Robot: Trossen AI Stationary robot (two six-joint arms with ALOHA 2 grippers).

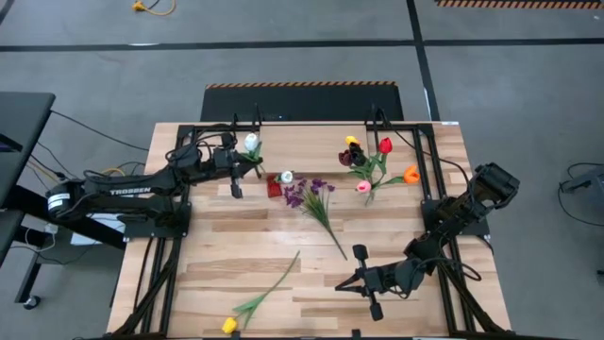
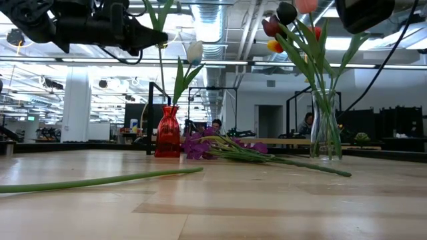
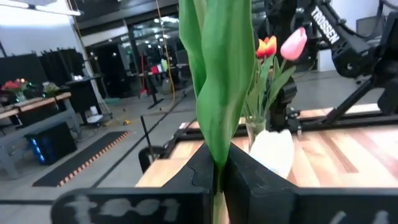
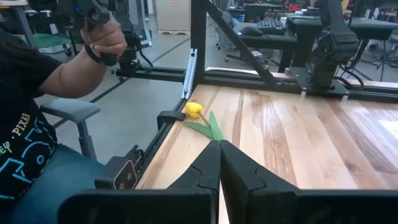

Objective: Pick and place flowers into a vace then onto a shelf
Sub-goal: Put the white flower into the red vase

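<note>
From above, my left pincer [image 1: 247, 162] hangs just beside the red vase [image 1: 275, 186], clamped on the stem of a white tulip [image 1: 252, 143]; the arm reaches in long and high from the desk's [image 1: 226, 255] left edge. To do this well I should bring the stem end squarely over the vase mouth, upright, before lowering. At desk level the tulip seems to stand right at the vase, though whether its stem is inside I cannot tell. My left wrist shows the fingers [image 3: 202, 165] pinching green stem. My right pincer [image 4: 219, 163] waits closed and empty, well apart from the vase, facing a yellow tulip [image 4: 194, 110].
</note>
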